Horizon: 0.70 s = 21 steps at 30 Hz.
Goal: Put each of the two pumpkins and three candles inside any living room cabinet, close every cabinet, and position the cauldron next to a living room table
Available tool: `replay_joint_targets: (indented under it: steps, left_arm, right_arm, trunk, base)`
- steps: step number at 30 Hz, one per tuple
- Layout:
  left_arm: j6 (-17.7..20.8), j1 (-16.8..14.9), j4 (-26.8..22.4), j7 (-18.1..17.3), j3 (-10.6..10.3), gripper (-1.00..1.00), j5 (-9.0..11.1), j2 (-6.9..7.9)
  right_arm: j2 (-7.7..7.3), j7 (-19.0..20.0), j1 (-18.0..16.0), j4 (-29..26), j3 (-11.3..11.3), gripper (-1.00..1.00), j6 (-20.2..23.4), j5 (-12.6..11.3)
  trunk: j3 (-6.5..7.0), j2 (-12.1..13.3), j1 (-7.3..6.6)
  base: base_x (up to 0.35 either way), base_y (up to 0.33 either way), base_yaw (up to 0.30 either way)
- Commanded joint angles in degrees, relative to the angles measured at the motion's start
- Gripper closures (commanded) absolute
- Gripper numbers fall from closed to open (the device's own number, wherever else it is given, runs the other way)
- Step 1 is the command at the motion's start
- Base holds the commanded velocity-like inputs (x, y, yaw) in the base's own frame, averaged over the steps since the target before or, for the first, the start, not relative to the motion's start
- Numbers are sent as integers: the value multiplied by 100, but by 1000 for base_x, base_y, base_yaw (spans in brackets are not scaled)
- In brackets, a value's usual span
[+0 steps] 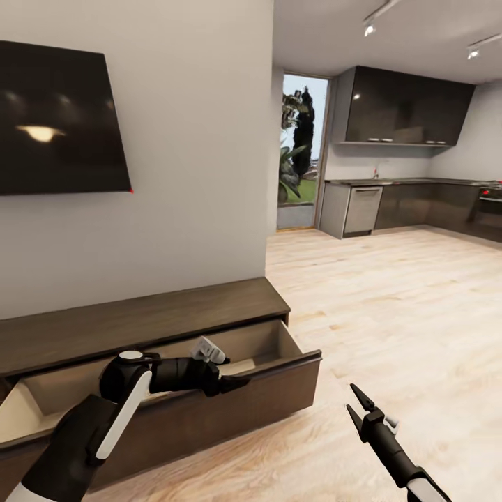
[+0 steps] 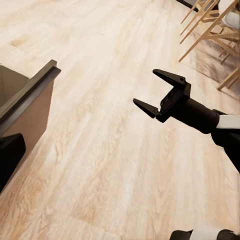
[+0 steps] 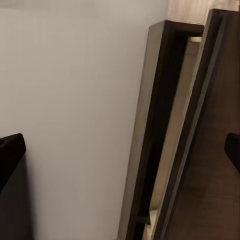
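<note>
The long dark brown cabinet (image 1: 139,321) stands against the white wall, and its right drawer (image 1: 209,418) is pulled out. The part of its pale inside that I can see holds nothing. My left gripper (image 1: 236,382) reaches over the drawer's front edge, open and empty. My right gripper (image 1: 358,403) hangs open over the floor to the right of the drawer, and it also appears in the left wrist view (image 2: 144,86). A drawer corner (image 2: 30,95) and the cabinet's end (image 3: 160,125) are in the wrist views. Pumpkins, candles and cauldron are out of view.
A dark TV (image 1: 56,118) hangs on the wall above the cabinet. Pale wood floor (image 1: 390,314) stretches right toward a kitchen (image 1: 404,202) and a glass door (image 1: 303,153). Wooden chair legs (image 2: 210,30) stand beyond my right gripper.
</note>
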Motion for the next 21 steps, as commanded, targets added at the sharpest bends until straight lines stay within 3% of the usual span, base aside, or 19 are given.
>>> replay_joint_targets:
  steps: [1, 21]
  left_arm:
    - [26, -3, -3, -1, -3, -100, 13, 4]
    - [17, -3, -5, 5, -13, -100, 13, 4]
  right_arm:
    - [-1, 8, -4, 5, 8, -100, 53, -46]
    - [0, 9, 39, 4, -1, -100, -60, -48]
  trunk:
    - [15, 39, -24]
    - [414, 841, -463]
  base:
    - [0, 0, -269]
    - [0, 0, -260]
